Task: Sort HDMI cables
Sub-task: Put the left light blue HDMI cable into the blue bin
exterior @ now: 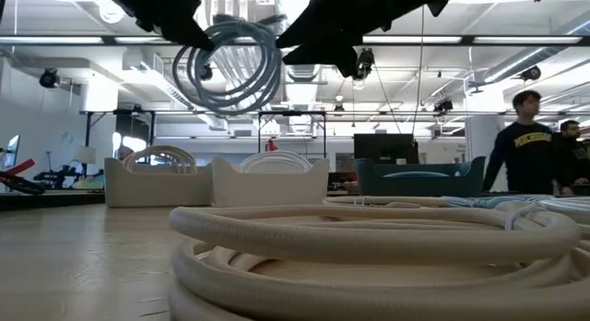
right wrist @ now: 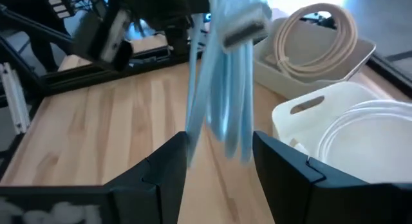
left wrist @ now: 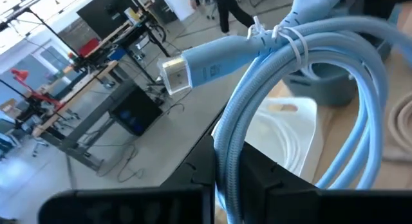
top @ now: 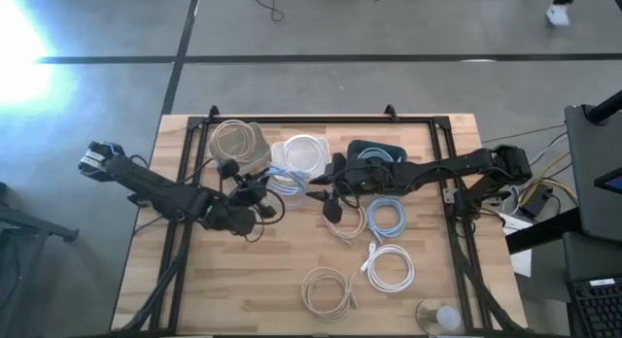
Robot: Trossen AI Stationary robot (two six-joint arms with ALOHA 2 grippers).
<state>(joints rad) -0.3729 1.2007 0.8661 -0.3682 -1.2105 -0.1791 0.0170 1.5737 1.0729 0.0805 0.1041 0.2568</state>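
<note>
A light blue coiled cable (top: 285, 183) hangs in the air between my two grippers, over the table's middle near the bins; it also shows in the low view (exterior: 230, 63). My left gripper (top: 260, 195) is shut on it. My right gripper (top: 316, 194) is open, and its fingers (right wrist: 164, 169) stand on either side of the hanging coil (right wrist: 219, 114); whether they touch it I cannot tell. On the table lie two beige coils (top: 345, 221) (top: 328, 289), a light blue coil (top: 387, 217) and a white coil (top: 389, 268). My left gripper pinches the coil's bundled strands (left wrist: 226, 140) between its two fingers, a short way along the loop from the tied plug end (left wrist: 177, 73). The fingers come level from the table's left. The coil is lifted clear of the table and stands out past the fingers.
Three bins stand in a row at the table's far side: a beige one (top: 219, 134) with a beige coil, a white one (top: 321, 144) with a white coil, a dark blue one (top: 377, 146). A clear round object (top: 437, 317) sits at the near right. People stand beyond the table (exterior: 521, 146).
</note>
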